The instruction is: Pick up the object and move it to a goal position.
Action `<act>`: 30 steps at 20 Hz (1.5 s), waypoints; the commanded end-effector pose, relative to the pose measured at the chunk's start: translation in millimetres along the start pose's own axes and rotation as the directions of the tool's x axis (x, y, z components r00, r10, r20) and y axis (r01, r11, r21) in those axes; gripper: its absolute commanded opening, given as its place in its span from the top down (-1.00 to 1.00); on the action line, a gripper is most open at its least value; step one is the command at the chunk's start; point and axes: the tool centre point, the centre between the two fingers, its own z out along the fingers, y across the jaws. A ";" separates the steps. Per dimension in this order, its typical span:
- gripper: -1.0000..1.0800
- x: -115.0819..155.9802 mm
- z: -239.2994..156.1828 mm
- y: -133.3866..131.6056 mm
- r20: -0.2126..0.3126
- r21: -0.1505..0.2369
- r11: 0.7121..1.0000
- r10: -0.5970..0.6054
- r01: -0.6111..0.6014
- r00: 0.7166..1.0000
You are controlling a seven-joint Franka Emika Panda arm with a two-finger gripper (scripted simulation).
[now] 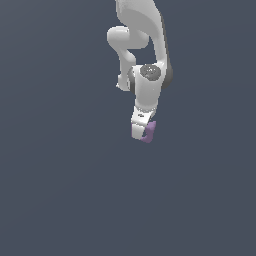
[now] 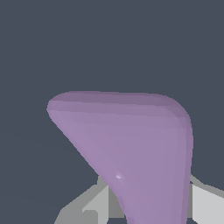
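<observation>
Object: the purple block sits at the gripper, between its fingers.
Gripper: closed on the block.
Handling: probably light, stiff, smooth; the rounded faces could slip.
Hold: the narrow waist.

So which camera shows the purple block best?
The wrist view: the block fills the frame between the fingers, rounded corners clear. The exterior view shows only a small purple bit at the gripper.
</observation>
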 end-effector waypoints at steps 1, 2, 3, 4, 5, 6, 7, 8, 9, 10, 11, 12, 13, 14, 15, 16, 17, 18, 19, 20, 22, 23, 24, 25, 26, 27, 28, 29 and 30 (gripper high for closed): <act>1.00 -1.0 -13.6 -0.8 0.000 -0.001 1.000 0.000 0.000 1.000; 1.00 -1.4 -20.0 -1.4 -0.001 -0.001 1.000 -0.001 0.001 1.000; 1.00 -2.0 -27.0 -2.0 -0.001 -0.001 1.000 -0.001 0.001 1.000; 1.00 -2.6 -34.5 -2.6 -0.001 -0.001 1.000 -0.001 0.001 1.000; 1.00 -3.1 -42.4 -3.3 -0.001 -0.001 1.000 -0.001 0.001 1.000; 1.00 -3.8 -50.8 -4.0 -0.001 -0.001 1.000 -0.001 0.001 1.000; 1.00 -4.5 -59.7 -4.8 -0.001 0.000 1.000 -0.001 0.001 1.000; 1.00 -5.2 -69.1 -5.5 -0.001 0.000 1.000 -0.001 0.001 1.000; 1.00 -5.9 -78.8 -6.3 -0.002 0.000 1.000 -0.002 0.002 1.000; 1.00 -6.7 -89.0 -7.2 -0.002 0.000 1.000 -0.002 0.002 1.000; 1.00 -7.4 -99.6 -8.0 -0.003 0.000 1.000 -0.002 0.002 1.000; 1.00 -8.2 -110.3 -8.9 -0.003 0.000 1.000 -0.002 0.002 1.000; 1.00 -9.0 -120.9 -9.7 -0.003 0.000 1.000 -0.002 0.002 1.000; 1.00 -9.8 -131.3 -10.5 -0.003 0.000 1.000 -0.002 0.002 1.000; 1.00 -10.6 -141.7 -11.2 -0.003 0.000 1.000 -0.002 0.002 1.000; 1.00 -11.4 -152.1 -12.0 -0.004 0.000 1.000 -0.003 0.003 1.000; 1.00 -12.2 -162.3 -12.7 -0.004 0.000 1.000 -0.003 0.003 1.000; 1.00 -13.0 -172.5 -13.4 -0.004 0.000 1.000 -0.003 0.003 1.000; 1.00 -13.8 -182.7 -14.1 -0.004 0.000 1.000 -0.003 0.003 1.000; 1.00 -14.6 -192.9 -14.7 -0.004 0.000 1.000 -0.003 0.003 1.000; 1.00 -16.3 -213.1 -15.9 -0.004 0.000 1.000 -0.003 0.003 1.000; 1.00 -17.1 -223.2 -16.5 -0.004 0.000 1.000 -0.003 0.003 1.000; 1.00 -17.9 -233.3 -17.0 -0.004 0.000 1.000 -0.003 0.003 1.000; 1.00 -18.8 -243.4 -17.5 -0.004 0.000 1.000 -0.003 0.003 1.000; 1.00 -19.6 -253.6 -18.1 -0.004 0.000 1.000 -0.002 0.002 1.000; 1.00 -20.4 -263.7 -18.5 -0.004 0.000 1.000 -0.002 0.002 1.000; 1.00 -21.3 -273.8 -18.9 -0.003 0.000 1.000 -0.002 0.002 1.000; 1.00 -22.0 -283.4 -19.3 -0.003 0.000 1.000 -0.002 0.002 1.000; 1.00 -22.8 -292.6 -19.5 -0.003 -0.001 1.000 -0.002 0.002 1.000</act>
